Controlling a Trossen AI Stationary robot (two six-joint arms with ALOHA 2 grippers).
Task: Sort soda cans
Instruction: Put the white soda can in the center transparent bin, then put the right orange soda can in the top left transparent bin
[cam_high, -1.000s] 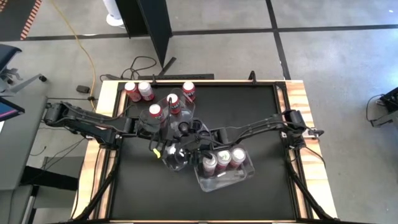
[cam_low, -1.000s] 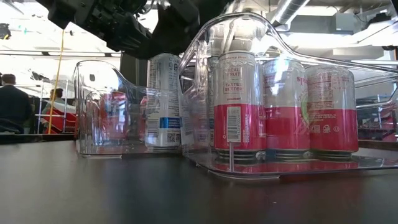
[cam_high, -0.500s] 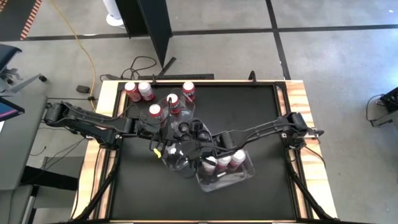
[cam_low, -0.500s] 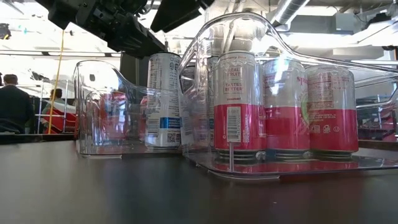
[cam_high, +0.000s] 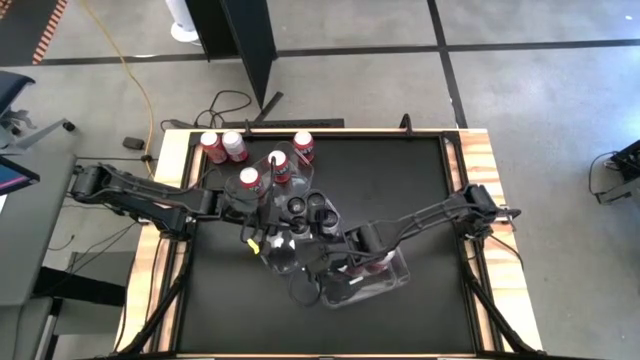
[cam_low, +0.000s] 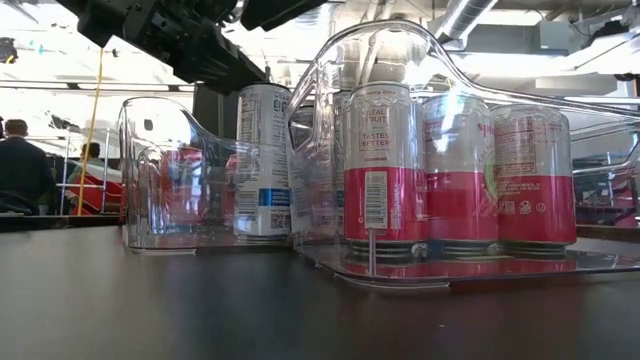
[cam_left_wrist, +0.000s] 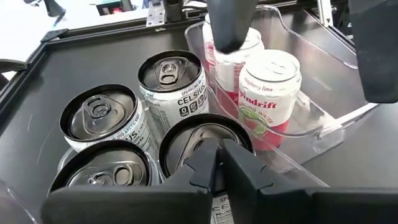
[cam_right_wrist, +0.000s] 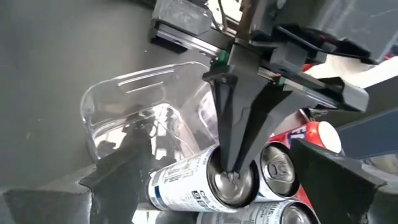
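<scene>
I have the left gripper (cam_left_wrist: 214, 163), jaws pressed together, on a white can (cam_left_wrist: 208, 140) in the middle tub (cam_right_wrist: 134, 118); red cans (cam_high: 222, 146) still wait at the counter's far-left corner. Right gripper (cam_high: 340, 272) spread, over the near tub (cam_high: 398, 278).

In the high view, the pink-and-white cans in the right clear tub (cam_high: 398, 278) are largely covered by the right arm (cam_high: 420, 215). The right gripper's fingers cannot be made out there. In the left wrist view, the nearest white can (cam_left_wrist: 205, 140) is partly masked by the left gripper (cam_left_wrist: 214, 163), and one further white can is cut off by the frame edge. In the low view, labels behind the left clear tub (cam_low: 160, 170) are blurred.
</scene>
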